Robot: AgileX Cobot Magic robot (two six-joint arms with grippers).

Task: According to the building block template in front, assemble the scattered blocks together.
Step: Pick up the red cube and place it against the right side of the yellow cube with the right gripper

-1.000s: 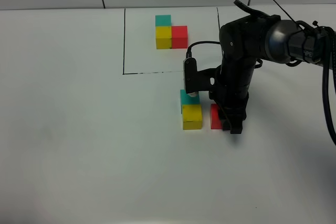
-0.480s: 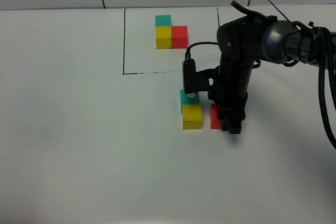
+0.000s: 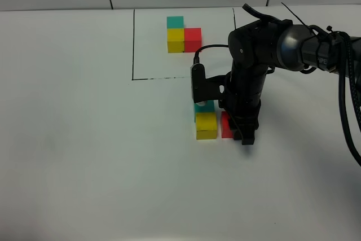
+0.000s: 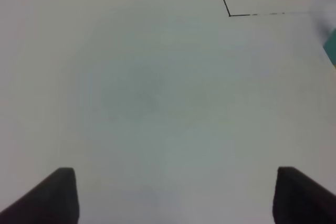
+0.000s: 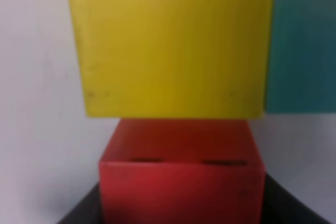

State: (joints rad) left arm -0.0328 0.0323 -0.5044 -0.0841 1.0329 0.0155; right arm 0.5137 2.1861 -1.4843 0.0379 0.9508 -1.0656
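Note:
The building block template, a teal, a yellow and a red cube in an L, sits inside a black outline at the back. Of the scattered blocks, the teal block touches the far side of the yellow block. The red block lies just right of the yellow one. My right gripper is closed on the red block. Its wrist view shows the red block meeting the yellow block. My left gripper is open over bare table.
The right arm and its cable hang over the blocks' right side. In the left wrist view the outline's corner and an edge of the teal block show far off. White table surrounds the blocks.
My right gripper has slid left, bringing the red block toward the yellow block until the gap between them nearly closed. The left gripper has not moved.

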